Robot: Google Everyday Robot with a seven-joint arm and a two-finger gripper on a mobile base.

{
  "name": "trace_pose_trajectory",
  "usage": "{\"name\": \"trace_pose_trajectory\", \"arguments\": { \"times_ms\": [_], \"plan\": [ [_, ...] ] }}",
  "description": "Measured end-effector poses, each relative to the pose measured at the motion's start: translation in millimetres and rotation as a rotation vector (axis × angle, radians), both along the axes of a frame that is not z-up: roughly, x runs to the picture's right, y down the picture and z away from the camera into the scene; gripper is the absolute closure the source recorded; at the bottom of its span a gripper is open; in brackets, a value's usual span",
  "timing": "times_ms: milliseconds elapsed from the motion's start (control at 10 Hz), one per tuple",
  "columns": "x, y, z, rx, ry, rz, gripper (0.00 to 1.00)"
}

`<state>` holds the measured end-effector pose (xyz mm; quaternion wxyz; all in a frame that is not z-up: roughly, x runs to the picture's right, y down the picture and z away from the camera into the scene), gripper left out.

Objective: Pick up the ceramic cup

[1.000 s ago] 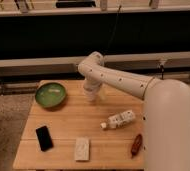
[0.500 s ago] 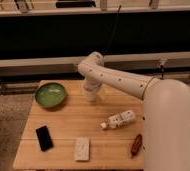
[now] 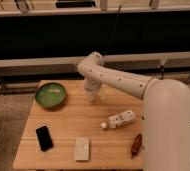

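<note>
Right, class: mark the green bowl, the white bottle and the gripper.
green bowl (image 3: 51,95): camera view, inner middle.
white bottle (image 3: 121,120): camera view, its body.
gripper (image 3: 91,96): camera view, arm's tip near the bowl.

No text, number, brand or sign can be read anywhere in the view. A label is seen on the white bottle (image 3: 119,119), which lies right of the centre of the frame, but its print cannot be made out. Nothing legible is found on the flat black slab (image 3: 44,137) at the lower left or on the pale packet (image 3: 81,148) at the lower centre. The gripper (image 3: 91,96) is held just above the centre of the frame, over the far part of the wooden table (image 3: 68,120), and no marking can be read on it.
</note>
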<state>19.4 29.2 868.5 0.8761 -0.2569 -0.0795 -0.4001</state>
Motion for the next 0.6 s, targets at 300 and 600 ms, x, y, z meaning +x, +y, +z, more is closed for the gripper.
{"name": "trace_pose_trajectory", "arguments": {
  "times_ms": [300,600],
  "plan": [
    [0.5,-0.6,-0.2,-0.001,-0.002,-0.004,0.2],
    [0.6,-0.9,0.0,-0.002,-0.004,-0.009,0.2]
  ]
}}
